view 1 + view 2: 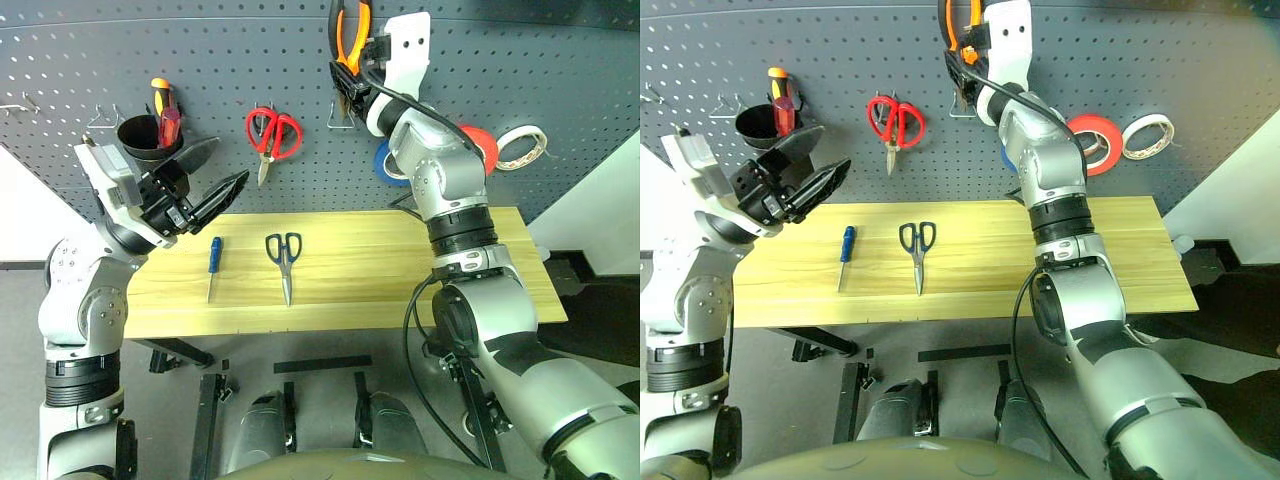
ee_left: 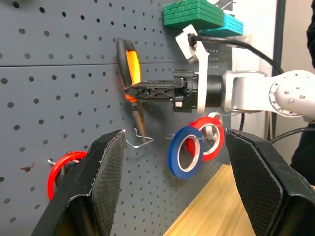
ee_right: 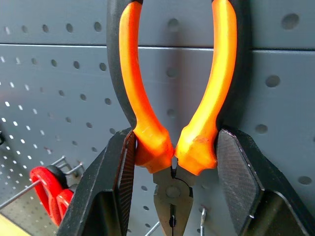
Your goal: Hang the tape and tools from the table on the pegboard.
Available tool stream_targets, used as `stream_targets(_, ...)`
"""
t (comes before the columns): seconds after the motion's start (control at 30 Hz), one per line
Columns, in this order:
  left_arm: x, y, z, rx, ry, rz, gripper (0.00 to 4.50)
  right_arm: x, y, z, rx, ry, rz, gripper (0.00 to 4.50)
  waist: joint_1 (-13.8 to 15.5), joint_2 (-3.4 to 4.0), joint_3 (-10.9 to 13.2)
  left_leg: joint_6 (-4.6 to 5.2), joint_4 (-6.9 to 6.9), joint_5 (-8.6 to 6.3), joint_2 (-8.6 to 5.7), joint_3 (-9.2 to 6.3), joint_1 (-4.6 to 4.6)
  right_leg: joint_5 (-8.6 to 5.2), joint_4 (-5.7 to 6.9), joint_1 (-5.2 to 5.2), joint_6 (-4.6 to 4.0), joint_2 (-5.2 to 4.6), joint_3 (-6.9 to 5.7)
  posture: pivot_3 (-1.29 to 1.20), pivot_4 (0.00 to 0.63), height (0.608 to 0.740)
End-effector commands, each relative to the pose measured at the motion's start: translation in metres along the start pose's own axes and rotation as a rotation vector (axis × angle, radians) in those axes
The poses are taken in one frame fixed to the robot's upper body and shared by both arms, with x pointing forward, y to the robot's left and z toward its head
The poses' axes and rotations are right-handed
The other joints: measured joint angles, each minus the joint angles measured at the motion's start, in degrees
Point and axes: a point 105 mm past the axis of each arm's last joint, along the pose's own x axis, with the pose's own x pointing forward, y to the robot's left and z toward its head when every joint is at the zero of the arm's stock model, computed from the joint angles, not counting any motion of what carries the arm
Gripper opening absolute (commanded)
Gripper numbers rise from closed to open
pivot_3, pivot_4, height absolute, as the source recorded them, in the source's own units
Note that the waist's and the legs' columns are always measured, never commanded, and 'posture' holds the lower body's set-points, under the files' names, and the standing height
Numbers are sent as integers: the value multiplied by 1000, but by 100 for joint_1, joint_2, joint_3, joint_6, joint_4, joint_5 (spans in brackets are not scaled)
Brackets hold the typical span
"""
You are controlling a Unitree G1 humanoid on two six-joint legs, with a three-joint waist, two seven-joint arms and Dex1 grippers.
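Right gripper (image 3: 172,157) clamped pliers (image 3: 173,113) near joint, handles up, against pegboard (image 1: 560,70), wire hook (image 2: 139,141) just below. Blue tape (image 2: 185,151) hung right of it, beside red roll (image 1: 1092,142) and white roll (image 1: 1146,135). Red scissors (image 1: 272,135) hung left. Black cup (image 1: 146,139) held orange screwdriver (image 1: 163,108). Blue screwdriver (image 1: 214,256) and dark scissors (image 1: 284,256) lay on table (image 1: 380,290). Left gripper (image 1: 213,178) part open, empty.

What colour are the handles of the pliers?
Orange with black edging on the pliers, clearest in the right wrist view.
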Motion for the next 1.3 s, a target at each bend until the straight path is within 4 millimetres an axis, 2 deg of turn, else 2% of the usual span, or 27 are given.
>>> stream_targets(0.03, 4, -1, 6, 19, -21, -17, 3376, 2, -8, 22, 1, -74, -44, 2051, 3, 3, -5, 0, 2, 0, 0, 0, 1, 0, 0, 3, -1, 0, 0, 95, 97, 738)
stream_targets(0.17, 4, -1, 4, 17, -18, -21, 3376, 3, -7, 17, 8, -55, -42, 2051, 0, 4, -8, 0, 4, 0, 0, 0, 10, 2, 2, 12, -3, 0, 1, 94, 96, 738)
stream_targets(0.23, 4, 0, 3, 18, -14, -22, 3376, 2, 0, 7, -15, -16, -11, 2051, -5, 4, -9, 0, 4, 0, 0, -1, 11, 2, 2, 12, -3, 0, 2, 94, 96, 738)
stream_targets(0.37, 4, 0, 2, 17, -9, -25, 3376, 1, 3, 3, -17, -6, 2, 3343, -32, 5, -9, 0, 3, 0, 0, 0, 13, 2, 3, 13, -3, 1, 3, 93, 98, 738)
stream_targets(0.43, 4, 0, 1, 15, -6, -25, 3376, 0, 2, 13, 20, -21, 14, 4098, -50, 5, -9, 0, 4, 0, 0, 0, 14, 2, 4, 12, -3, 0, 3, 90, 99, 738)
stream_targets(0.5, 3, -1, 0, 12, -4, -25, 3376, -2, 0, 22, 42, -39, 28, 4486, -67, 5, -10, 0, 5, 0, 0, -1, 15, 2, 5, 16, -3, 0, 3, 91, 102, 738)
stream_targets(0.67, 1, -4, -7, -15, 27, -27, 3376, -17, -3, 56, 34, -130, 86, 4486, -83, 5, -9, 0, 3, 0, 0, -3, 17, 2, 3, 18, -3, 0, 3, 90, 104, 738)
stream_targets(0.77, -5, -8, -26, -20, 143, -22, 3376, -34, -3, 60, 10, -95, 188, 4486, -95, 5, -9, 0, 0, 0, 0, -5, 18, 2, 2, 18, -3, 0, 2, 90, 114, 738)
stream_targets(0.83, -9, -10, -41, -41, 222, 9, 3376, -52, 1, 50, 18, -25, 305, 4486, -80, 5, -10, 1, -1, 0, 0, -5, 26, 2, 1, 24, -3, 0, 2, 84, 120, 738)
stream_targets(1.03, -9, -13, -69, -92, 333, 109, 3376, -108, 14, 4, -26, 175, 632, 4486, -11, 7, -9, 3, 0, -2, 0, -10, 62, 2, -8, 67, -3, 0, 2, 66, 134, 738)
stream_targets(1.2, -12, -17, -99, -123, 484, 180, 3376, -131, 8, -23, -15, 221, 770, 4486, 8, 7, -8, 5, -1, -4, 0, -8, 87, 1, -8, 87, -3, 0, 6, 52, 146, 738)
stream_targets(1.3, -12, -18, -125, -109, 602, 238, 3376, -142, 4, -44, -3, 303, 832, 4486, 28, 8, -7, 6, 0, -4, 0, -8, 92, 1, -8, 94, -3, -1, 5, 42, 164, 738)
